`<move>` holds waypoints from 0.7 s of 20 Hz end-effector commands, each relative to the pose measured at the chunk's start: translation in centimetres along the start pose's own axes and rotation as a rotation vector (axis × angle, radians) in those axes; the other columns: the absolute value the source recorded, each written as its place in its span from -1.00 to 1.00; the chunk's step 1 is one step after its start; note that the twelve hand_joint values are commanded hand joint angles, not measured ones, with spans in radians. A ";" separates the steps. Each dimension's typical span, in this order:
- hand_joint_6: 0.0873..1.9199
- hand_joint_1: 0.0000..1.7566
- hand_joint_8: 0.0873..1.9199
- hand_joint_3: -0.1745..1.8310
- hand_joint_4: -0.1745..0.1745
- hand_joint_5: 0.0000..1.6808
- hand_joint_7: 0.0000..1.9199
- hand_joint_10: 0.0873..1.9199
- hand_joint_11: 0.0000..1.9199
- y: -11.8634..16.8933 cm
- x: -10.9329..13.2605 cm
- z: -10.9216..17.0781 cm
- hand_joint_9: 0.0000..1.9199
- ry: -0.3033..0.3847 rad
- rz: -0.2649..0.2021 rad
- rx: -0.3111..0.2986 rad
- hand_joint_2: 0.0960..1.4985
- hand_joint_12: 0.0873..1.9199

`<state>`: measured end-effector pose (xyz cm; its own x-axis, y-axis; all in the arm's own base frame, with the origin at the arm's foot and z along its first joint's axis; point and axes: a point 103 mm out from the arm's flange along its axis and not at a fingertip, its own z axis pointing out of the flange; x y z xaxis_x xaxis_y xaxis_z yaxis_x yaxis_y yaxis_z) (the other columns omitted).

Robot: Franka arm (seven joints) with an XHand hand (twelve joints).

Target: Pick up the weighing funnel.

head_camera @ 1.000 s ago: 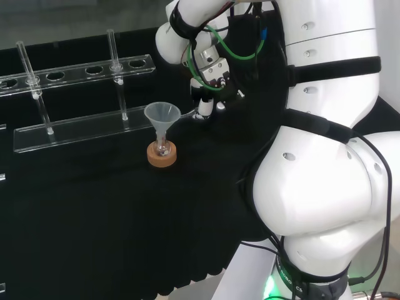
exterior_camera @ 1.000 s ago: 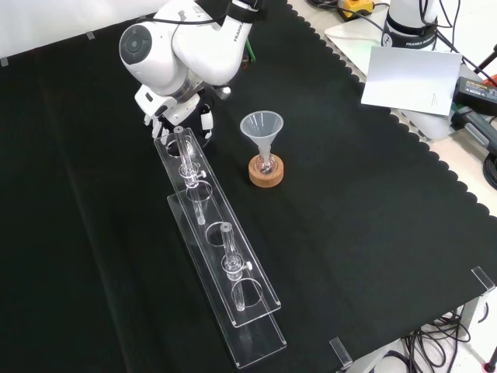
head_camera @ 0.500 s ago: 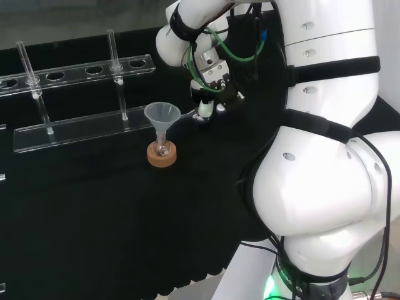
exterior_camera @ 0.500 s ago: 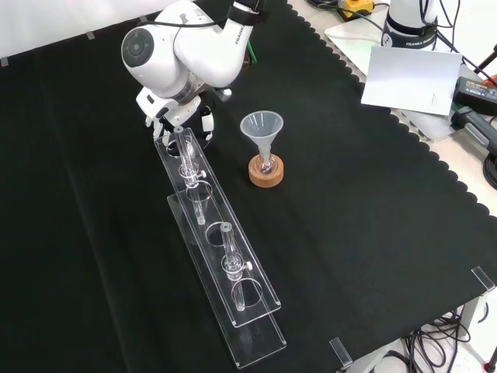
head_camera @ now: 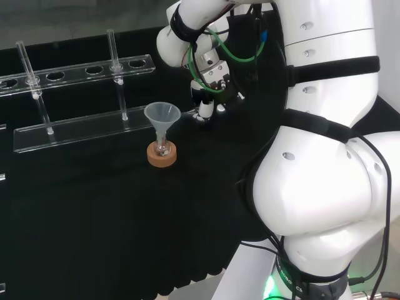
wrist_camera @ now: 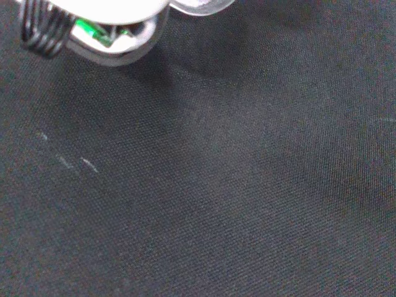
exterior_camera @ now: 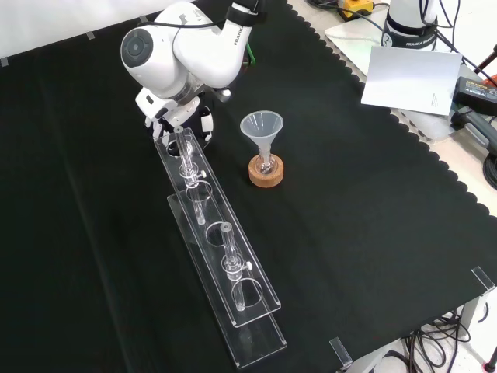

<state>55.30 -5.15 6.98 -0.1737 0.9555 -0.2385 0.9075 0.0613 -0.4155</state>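
Now the hand (head_camera: 208, 95) sits low over the black cloth (head_camera: 94, 212), just off the right end of the clear rack (head_camera: 81, 128) in the head view, with the arm's big white links (head_camera: 325, 156) stacked up on the right. Just left of the hand in that view, something thin, pale and glassy lies close to the cloth and reaches towards the big funnel's rim. It may be the weighing funnel (head_camera: 189, 115), but it is too faint to call, and whether the hand is touching it cannot be told. How far the hand is closed cannot be told either.

From the front, the hand (exterior_camera: 203, 121) is tucked under the round white link at the top of the view, down by the cloth at the far end of the rack. The wrist camera catches a blurred white part of the hand (wrist_camera: 111, 7) with a black coil (wrist_camera: 40, 37) beside it, over woven cloth.

Meanwhile the funnel (head_camera: 162, 114) stands mouth up with its stem in a small flask (head_camera: 162, 149) on a cork ring (head_camera: 162, 157). It is near the hand but apart from it, to its left in the head view and to its right from the front. Two glass tubes (exterior_camera: 186, 151) stand upright in the rack, well apart. Off the cloth's edge at the front view's upper right lies a white sheet (exterior_camera: 411, 80).
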 end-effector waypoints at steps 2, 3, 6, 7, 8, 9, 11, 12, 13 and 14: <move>-0.53 0.25 -0.43 -0.40 0.98 0.52 -0.26 -0.63 -0.31 0.1 -0.1 0.1 -0.02 -0.005 -0.002 -0.022 -0.07 0.24; -0.56 0.26 -0.44 -0.39 0.99 0.56 -0.25 -0.64 -0.29 0.1 -0.1 0.1 0.00 -0.009 -0.013 -0.025 -0.08 0.22; -0.63 0.29 -0.45 -0.27 1.00 0.64 -0.22 -0.67 -0.23 0.2 -0.3 0.2 0.04 -0.013 0.007 -0.013 -0.18 0.17; -0.64 0.30 -0.45 -0.23 1.00 0.66 -0.20 -0.69 -0.20 0.1 -0.3 0.3 0.07 -0.016 0.009 -0.009 -0.22 0.14; -0.65 0.31 -0.46 -0.19 1.00 0.67 -0.19 -0.70 -0.16 0.1 -0.3 0.4 0.09 -0.017 0.011 -0.007 -0.25 0.12; -0.65 0.31 -0.46 -0.17 1.00 0.68 -0.18 -0.71 -0.14 0.0 -0.3 0.5 0.10 -0.013 0.013 -0.003 -0.27 0.10; -0.64 0.31 -0.46 -0.14 1.00 0.69 -0.17 -0.73 -0.10 -0.1 -0.3 0.2 0.13 -0.008 0.014 -0.008 -0.29 0.07; -0.64 0.32 -0.46 -0.13 1.00 0.69 -0.17 -0.74 -0.09 -0.2 -0.3 -0.1 0.14 -0.005 0.015 -0.015 -0.30 0.06; -0.64 0.32 -0.46 -0.13 1.00 0.69 -0.17 -0.75 -0.08 -0.3 -0.5 -0.4 0.15 -0.002 0.014 -0.023 -0.31 0.05; -0.64 0.32 -0.46 -0.12 1.00 0.69 -0.16 -0.76 -0.07 -0.5 -0.6 -0.8 0.16 0.001 0.011 -0.031 -0.31 0.04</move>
<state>55.20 -5.58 6.80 -0.1657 0.9534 -0.2523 0.9125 0.0512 -0.4059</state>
